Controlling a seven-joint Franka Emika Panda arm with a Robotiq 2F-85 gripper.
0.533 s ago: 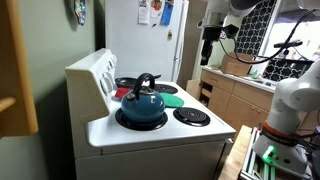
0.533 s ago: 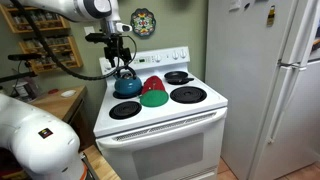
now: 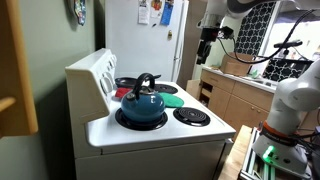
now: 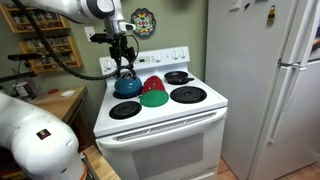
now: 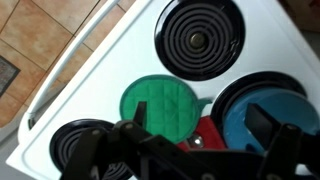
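Two fingers [image 5: 272,132] spread wide, hand [image 4: 124,52] hovering above stove.

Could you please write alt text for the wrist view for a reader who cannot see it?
Seen from above, the open gripper hangs over a white stove, with a green pot holder, a red oven mitt and a blue kettle below it. A coil burner lies beyond them.

Blue kettle [image 3: 142,106] sat on the white stove's [image 3: 150,142] near burner, with a red oven mitt and green pot holder just behind it. The gripper [image 3: 208,58] hung up high, over the stove, holding nothing.
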